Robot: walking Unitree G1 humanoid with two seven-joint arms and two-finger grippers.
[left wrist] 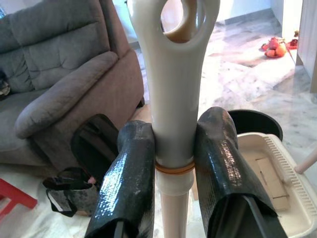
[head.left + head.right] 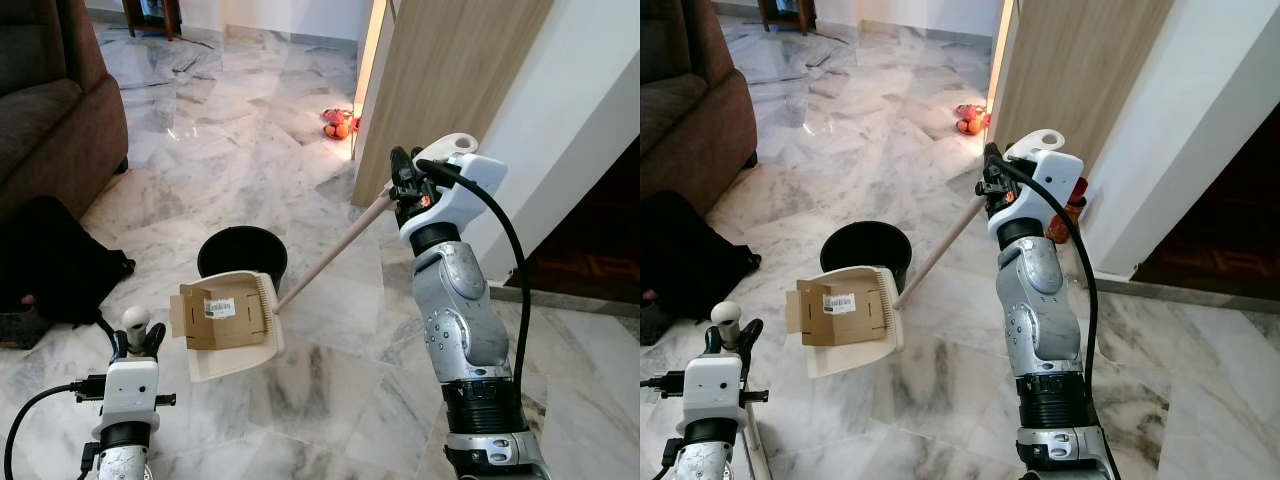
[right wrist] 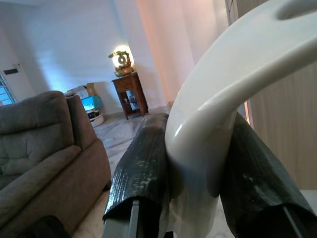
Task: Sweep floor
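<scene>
now we are clamping the right gripper (image 3: 198, 163) around the dustpan handle (image 2: 335, 250), keeping the dustpan (image 2: 235, 325) flat beside the black bin (image 2: 243, 252) so the cardboard piece (image 2: 215, 313) is resting inside it. the left gripper (image 1: 173, 168) is pinching the broom handle (image 1: 173, 74) upright, probably ready for tipping.

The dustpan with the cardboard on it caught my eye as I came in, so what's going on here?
The robot is sweeping. Its right gripper is shut on the dustpan handle, which slants down to the cream dustpan above the marble floor. Its left gripper is shut on the broom's upright handle. A flattened cardboard piece lies in the pan, beside the black bin.
</scene>
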